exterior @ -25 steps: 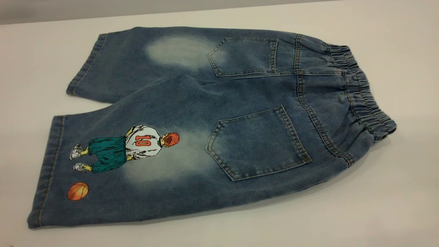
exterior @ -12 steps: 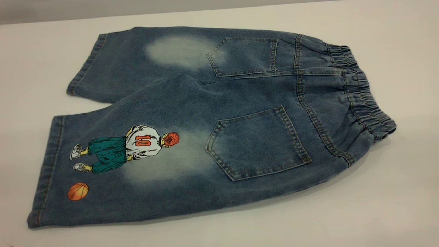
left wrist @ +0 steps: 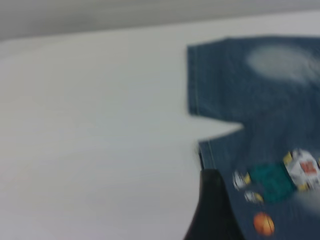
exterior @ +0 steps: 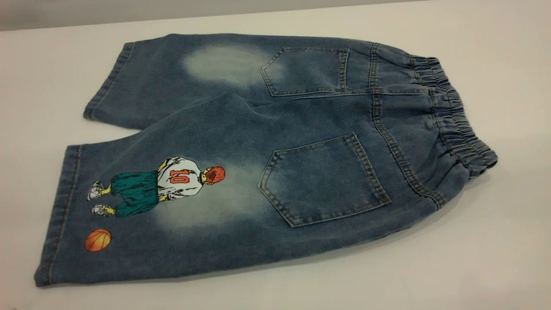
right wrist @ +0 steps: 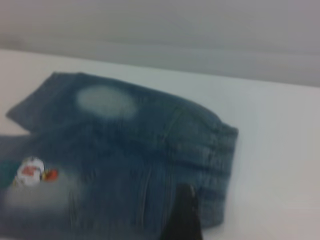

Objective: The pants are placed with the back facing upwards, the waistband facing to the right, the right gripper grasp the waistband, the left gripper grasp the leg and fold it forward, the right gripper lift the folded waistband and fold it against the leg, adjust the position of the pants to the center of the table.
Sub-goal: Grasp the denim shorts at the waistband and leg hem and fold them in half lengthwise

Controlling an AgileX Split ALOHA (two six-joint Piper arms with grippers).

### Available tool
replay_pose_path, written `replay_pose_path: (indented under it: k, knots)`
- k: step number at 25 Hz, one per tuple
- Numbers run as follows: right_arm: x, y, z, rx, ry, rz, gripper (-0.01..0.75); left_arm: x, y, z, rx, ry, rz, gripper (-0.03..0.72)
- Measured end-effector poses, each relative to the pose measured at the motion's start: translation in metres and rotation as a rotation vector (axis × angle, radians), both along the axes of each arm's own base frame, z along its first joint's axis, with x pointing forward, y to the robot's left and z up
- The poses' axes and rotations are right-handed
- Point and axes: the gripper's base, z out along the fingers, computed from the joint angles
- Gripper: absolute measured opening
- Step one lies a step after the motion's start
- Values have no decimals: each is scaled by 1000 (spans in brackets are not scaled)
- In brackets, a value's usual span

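Lying flat, back up, the pants (exterior: 258, 150) present the waistband (exterior: 452, 116) at 3 o'clock. Left tool (left wrist: 212, 210) and right tool (right wrist: 182, 215): empty; whether open or closed cannot be told. Best pinch both layers squarely.

One pants (exterior: 267, 155), two pockets (exterior: 323, 178), one table (exterior: 495, 258).

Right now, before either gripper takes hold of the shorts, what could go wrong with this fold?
1. The waistband is gathered and thick, so the right gripper may pinch only one layer.
2. The left gripper has yet to reach the hem of the leg; a shallow grip could slip.
3. The pants lie askew on the table, so the fold may land crooked.
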Motion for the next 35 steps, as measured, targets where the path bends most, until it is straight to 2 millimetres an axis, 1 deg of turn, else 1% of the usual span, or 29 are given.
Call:
replay_pose_path:
  k: [2, 5, 7, 9, 11, 13, 16, 17, 18, 20, 22, 25, 29, 31, 33, 35]
  knots:
    - [11, 0, 10, 5, 3, -7, 567, 10, 0, 14, -9, -29, 12, 468]
    - [28, 3, 27, 35, 25, 1, 567, 30, -2, 35, -24, -40, 8, 468]
    - [42, 5, 42, 59, 28, 3, 567, 49, -3, 49, -39, -30, 15, 468]
    - [60, 7, 53, 79, 55, 8, 567, 69, -4, 63, -44, -22, 16, 468]
    - [78, 9, 63, 103, 75, 11, 567, 93, -6, 72, -59, 8, 23, 468]
    - [98, 12, 67, 119, 132, 15, 567, 117, -7, 80, -61, 43, 23, 468]
    - [129, 15, 71, 154, 189, 14, 567, 155, -11, 83, -84, 103, 22, 468]
    - [141, 16, 70, 162, 204, 13, 567, 169, -12, 81, -98, 126, 20, 468]
    - [150, 17, 69, 169, 217, 13, 567, 183, -14, 80, -111, 137, 17, 468]
    - [172, 18, 59, 171, 259, 10, 567, 208, -17, 76, -137, 144, 15, 468]
    - [190, 19, 48, 161, 287, 2, 567, 232, -19, 65, -142, 163, 10, 468]
    - [213, 19, 30, 155, 363, -15, 567, 258, -20, 41, -109, 224, -3, 468]
    - [235, 22, 3, 137, 484, 1, 567, 282, -21, 13, -88, 302, -9, 468]
    - [243, 25, -9, 134, 535, 24, 567, 290, -22, 4, -76, 310, -16, 468]
    - [251, 28, -20, 150, 571, 51, 567, 296, -22, -1, -67, 303, -21, 468]
    - [258, 33, -32, 164, 616, 99, 567, 297, -22, -2, -67, 296, -21, 468]
